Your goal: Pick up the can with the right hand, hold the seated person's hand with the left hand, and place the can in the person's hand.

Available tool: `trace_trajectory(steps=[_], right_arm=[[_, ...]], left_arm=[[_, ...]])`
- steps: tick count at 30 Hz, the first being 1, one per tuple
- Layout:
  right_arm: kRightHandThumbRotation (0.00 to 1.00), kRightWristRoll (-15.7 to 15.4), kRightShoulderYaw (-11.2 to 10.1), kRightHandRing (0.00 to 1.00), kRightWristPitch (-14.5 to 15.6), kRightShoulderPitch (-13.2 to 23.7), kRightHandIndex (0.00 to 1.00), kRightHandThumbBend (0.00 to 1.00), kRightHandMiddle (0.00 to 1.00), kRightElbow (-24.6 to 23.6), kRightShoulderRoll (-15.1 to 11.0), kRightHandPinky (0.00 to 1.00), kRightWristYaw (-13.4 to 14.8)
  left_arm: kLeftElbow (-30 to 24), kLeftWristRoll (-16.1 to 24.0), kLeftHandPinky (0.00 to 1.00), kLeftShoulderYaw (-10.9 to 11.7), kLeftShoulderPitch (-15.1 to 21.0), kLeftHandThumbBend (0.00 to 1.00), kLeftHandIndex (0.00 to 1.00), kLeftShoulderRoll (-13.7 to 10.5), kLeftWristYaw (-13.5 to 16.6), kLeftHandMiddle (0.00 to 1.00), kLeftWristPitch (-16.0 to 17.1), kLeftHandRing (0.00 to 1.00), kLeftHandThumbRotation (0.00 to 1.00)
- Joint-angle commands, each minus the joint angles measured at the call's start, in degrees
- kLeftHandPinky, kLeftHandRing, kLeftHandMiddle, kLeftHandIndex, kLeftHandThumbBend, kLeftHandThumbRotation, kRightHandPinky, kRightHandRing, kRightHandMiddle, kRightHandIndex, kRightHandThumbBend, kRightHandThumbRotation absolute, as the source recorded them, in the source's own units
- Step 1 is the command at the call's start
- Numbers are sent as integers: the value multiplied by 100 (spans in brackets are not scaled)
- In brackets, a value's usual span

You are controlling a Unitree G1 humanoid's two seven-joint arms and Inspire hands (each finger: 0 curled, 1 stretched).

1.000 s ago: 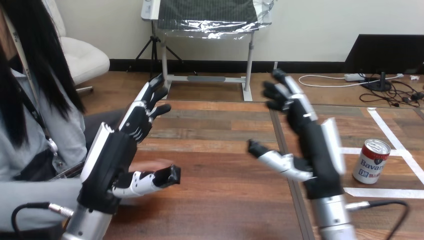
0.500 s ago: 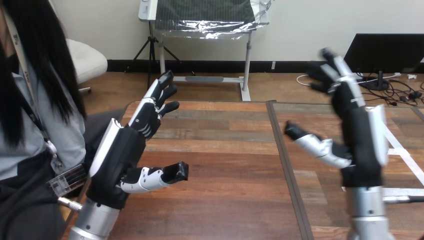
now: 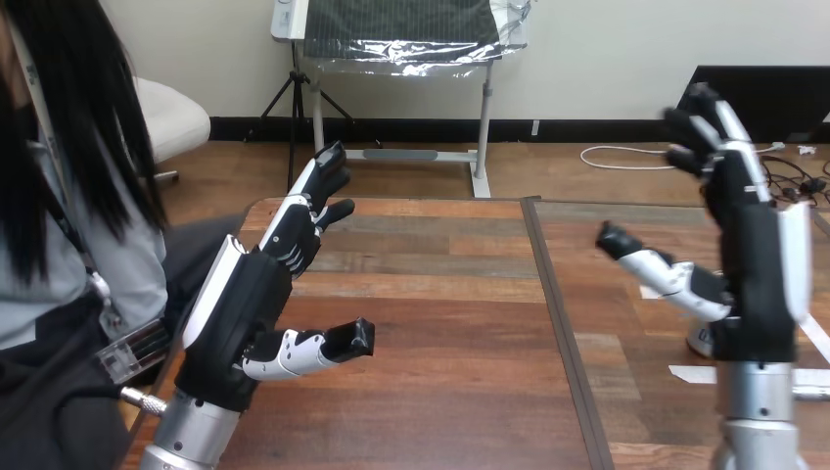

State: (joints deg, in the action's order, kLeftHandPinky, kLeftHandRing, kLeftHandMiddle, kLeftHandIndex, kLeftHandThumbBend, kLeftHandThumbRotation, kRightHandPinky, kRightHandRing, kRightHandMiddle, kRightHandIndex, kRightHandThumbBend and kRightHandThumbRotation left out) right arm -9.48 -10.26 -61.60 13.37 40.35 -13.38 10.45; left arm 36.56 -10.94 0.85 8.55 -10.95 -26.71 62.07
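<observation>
ok, left hand (image 3: 240,313) is up over the left part of the table (image 3: 440,294), fingers straight, thumb out, holding nothing. right hand (image 3: 759,284) is raised at the right, likewise open and empty. can (image 3: 698,341) stands on the table just behind its wrist, mostly hidden.

The light is bright and even, and it seems to come from above. The table (image 3: 440,333) has a soft, pale shine on its far planks. The near planks look darker and warmer. The white shells on the left hand (image 3: 240,313) and the right hand (image 3: 759,274) glow bright. Their black parts stay dark.
</observation>
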Motion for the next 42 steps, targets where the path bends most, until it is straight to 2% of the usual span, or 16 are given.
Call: trace_trajectory(steps=[1,11,21,34,42], right_arm=[[45,-57,-159,84,-12,348,91,100,84,-2,-197,81,163],[44,-148,-330,84,30,500,91,100,83,320,-392,82,500],[45,-250,-409,85,85,657,91,100,83,671,-612,88,796],[49,-667,-404,85,336,813,92,100,82,1058,-877,88,1467],[49,-619,-375,86,444,935,92,100,82,1384,-964,87,1619]], left_arm=[[23,-46,91,60,405,100,99,-14,3,100,89,98,64],[3,-50,91,74,379,100,99,-21,7,100,55,98,65],[-50,-42,91,88,345,100,99,-44,23,100,42,98,65],[-120,-164,92,89,315,100,100,-73,-43,100,-7,99,63],[-130,-264,92,117,288,100,100,-90,-98,100,11,99,62]])
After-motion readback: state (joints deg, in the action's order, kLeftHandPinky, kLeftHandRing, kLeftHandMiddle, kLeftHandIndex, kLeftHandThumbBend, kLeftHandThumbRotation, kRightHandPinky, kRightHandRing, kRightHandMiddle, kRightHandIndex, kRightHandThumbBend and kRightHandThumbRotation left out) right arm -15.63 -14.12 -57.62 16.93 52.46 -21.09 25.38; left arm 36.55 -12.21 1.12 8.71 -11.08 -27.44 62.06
